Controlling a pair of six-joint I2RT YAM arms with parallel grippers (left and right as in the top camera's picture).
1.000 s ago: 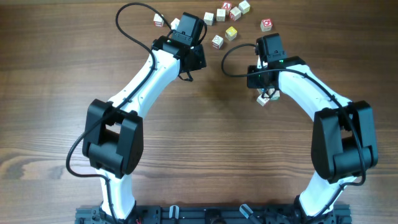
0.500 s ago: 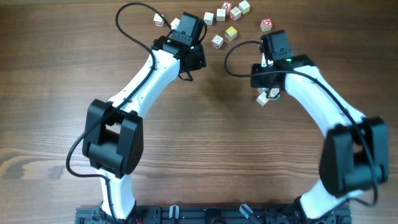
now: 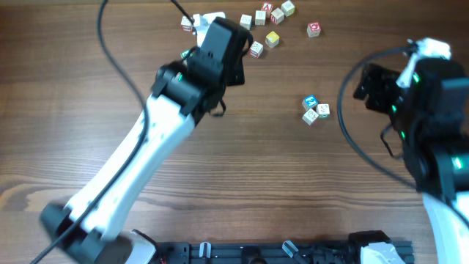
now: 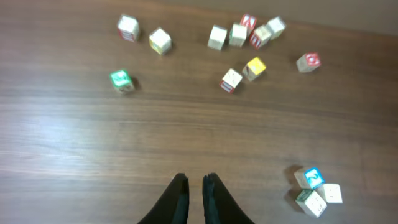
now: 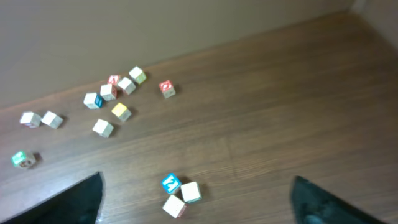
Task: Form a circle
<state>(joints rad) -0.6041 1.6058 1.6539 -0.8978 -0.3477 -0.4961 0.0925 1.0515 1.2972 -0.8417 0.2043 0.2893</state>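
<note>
You are at the very start of the ring: only three cubes [image 3: 314, 110] sit bunched and touching, the blue cube [image 3: 310, 102] among them, right of the middle of the worktop [image 3: 73, 110], while the loose cubes [image 3: 267, 26] lie scattered along its far edge. Your left gripper [image 4: 194, 177] is pinched closed on nothing and your right gripper [image 5: 198, 186] stands spread wide and empty, clear of the bunch. I judge the next move is fetching a loose cube, so part the left jaws first and set it down to start an arc.
</note>
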